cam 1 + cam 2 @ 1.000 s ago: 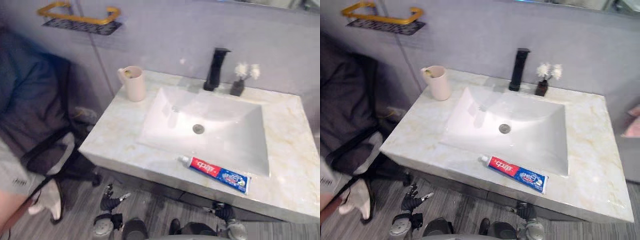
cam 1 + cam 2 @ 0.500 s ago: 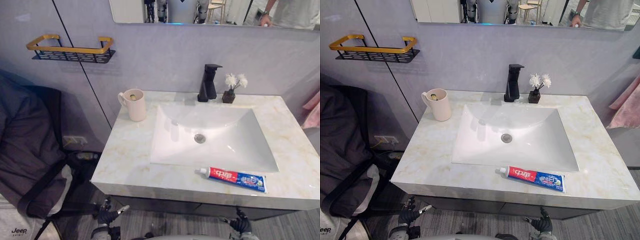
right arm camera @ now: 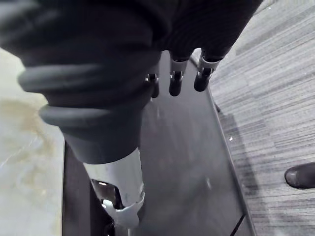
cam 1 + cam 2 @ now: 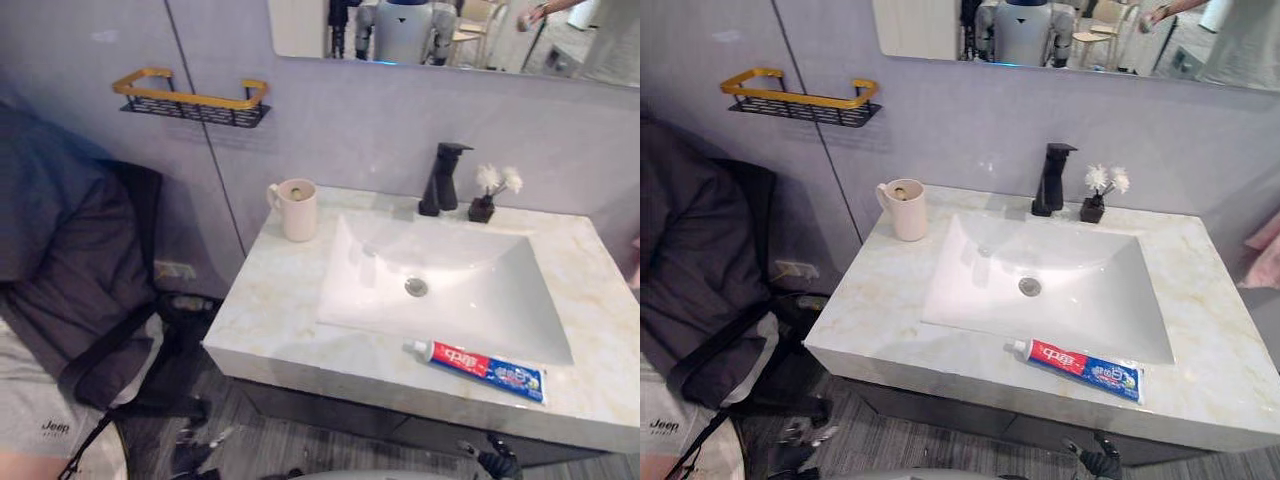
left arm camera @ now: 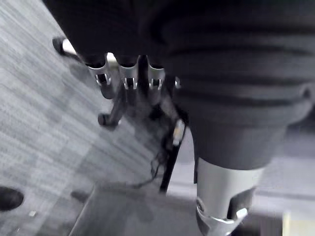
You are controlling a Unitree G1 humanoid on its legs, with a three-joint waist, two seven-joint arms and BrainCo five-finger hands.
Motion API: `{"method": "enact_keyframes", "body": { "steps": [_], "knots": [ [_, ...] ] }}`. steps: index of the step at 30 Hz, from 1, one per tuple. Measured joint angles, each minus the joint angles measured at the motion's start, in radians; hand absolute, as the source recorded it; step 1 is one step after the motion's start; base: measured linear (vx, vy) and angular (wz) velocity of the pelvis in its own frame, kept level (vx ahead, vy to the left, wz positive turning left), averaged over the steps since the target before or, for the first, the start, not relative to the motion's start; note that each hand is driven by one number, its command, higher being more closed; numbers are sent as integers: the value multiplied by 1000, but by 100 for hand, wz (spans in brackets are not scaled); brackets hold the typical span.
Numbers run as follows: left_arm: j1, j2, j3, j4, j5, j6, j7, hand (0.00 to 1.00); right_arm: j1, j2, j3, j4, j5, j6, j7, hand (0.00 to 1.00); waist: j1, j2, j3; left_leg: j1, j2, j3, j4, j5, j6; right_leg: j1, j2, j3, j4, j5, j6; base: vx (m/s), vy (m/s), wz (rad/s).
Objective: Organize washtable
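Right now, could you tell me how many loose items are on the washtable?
3: a mug at the back left, a vase right of the faucet, a toothpaste tube at the front edge. The mug may hide more.

Glossy marble-look countertop (image 4: 1200,330), glossy white basin (image 4: 1060,300), matt black tap (image 4: 1052,178), seemingly ceramic cup (image 4: 906,210)

A toothpaste tube (image 4: 1080,365) is lying flat on the washtable (image 4: 875,300), along its front edge and right of the middle, just in front of the basin (image 4: 1060,290). Its white cap is pointing left, with a red stretch next to it and blue toward the tail. The tail end is sitting slightly nearer the front edge than the cap. A pale cup (image 4: 908,210) is standing upright near the back left corner, its handle facing left, with something yellowish showing inside that I cannot make out.
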Motion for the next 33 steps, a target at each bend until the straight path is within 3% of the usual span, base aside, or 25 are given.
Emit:
{"method": "enact_keyframes", "body": {
  "steps": [4, 6, 10, 12, 15, 16, 18, 21, 24, 27, 33],
  "knots": [
    [19, 88, 119, -259, -15, 1, 41, 0, 14, -6, -10, -4, 0, 0, 2, 0, 7, 10, 6, -14, -4, -24, 4, 0, 0, 2, -3, -26, -9, -2, 1, 4, -11, 18],
    [18, 120, 135, -523, -14, -4, 63, 0, 42, -5, -25, -22, 0, 0, 2, 0, 28, 11, 6, -19, -8, -34, 5, 0, 0, 5, -6, -37, -13, -1, -1, 26, -1, 20],
    [-5, 122, 145, -896, 27, -8, 99, 0, 82, -3, -44, -61, 0, 2, 1, 0, 23, 5, 0, -45, -24, -75, 41, -3, 14, 14, -18, -75, -16, 0, -2, 49, 5, 27],
    [-28, 124, 132, -1060, 65, -17, 110, 0, 99, -3, -48, -82, 0, 2, 1, 0, 23, 14, 2, -52, -28, -82, 52, -5, 18, 18, -21, -82, -16, 0, -2, 28, 5, 14],
    [-102, 223, -29, -1286, 165, -60, 110, 0, 106, -4, -48, -83, 1, 2, 2, 0, 20, 18, 5, -51, -32, -98, 75, -15, 26, 35, -22, -88, -16, -1, -3, -38, -4, 13],
    [-156, 271, -145, -1340, 196, -84, 90, 0, 106, -6, -44, -86, 3, 2, 6, 0, 16, 21, 6, -53, -33, -105, 79, -18, 25, 35, -22, -94, -14, -2, -5, -83, -7, 13],
    [-197, 298, -240, -1363, 209, -97, 75, 0, 105, -8, -38, -90, 3, 1, 8, 0, 6, 23, 6, -55, -33, -111, 79, -20, 19, 35, -22, -105, -10, -4, -5, -67, -11, 13],
    [-308, 345, -537, -1357, 294, -118, 1, 0, 103, -37, 25, -90, 4, 0, 28, 0, -19, 28, 4, -60, -31, -122, 80, -13, 10, 29, -19, -111, -4, -8, -9, -82, -12, 8],
    [-372, 343, -709, -1303, 341, -126, -63, 0, 95, -46, 54, -88, 4, 0, 31, 0, -43, 28, 4, -61, -25, -130, 81, -7, 2, 29, -13, -112, -2, -7, -10, -47, -24, 7],
    [-434, 326, -833, -1204, 361, -124, -129, 0, 79, -49, 71, -80, 2, -1, 47, 0, -62, 27, 5, -61, -17, -127, 81, -5, -1, 27, -6, -107, -3, -6, -14, -29, -31, -4],
    [-528, 223, -950, -1042, 419, -89, -181, 0, 63, -50, 91, -75, -4, -1, 62, 0, -73, 20, 9, -66, -9, -109, 80, -1, 3, 13, 1, -84, -3, -4, -17, -1, -15, -11]
  ]
}}
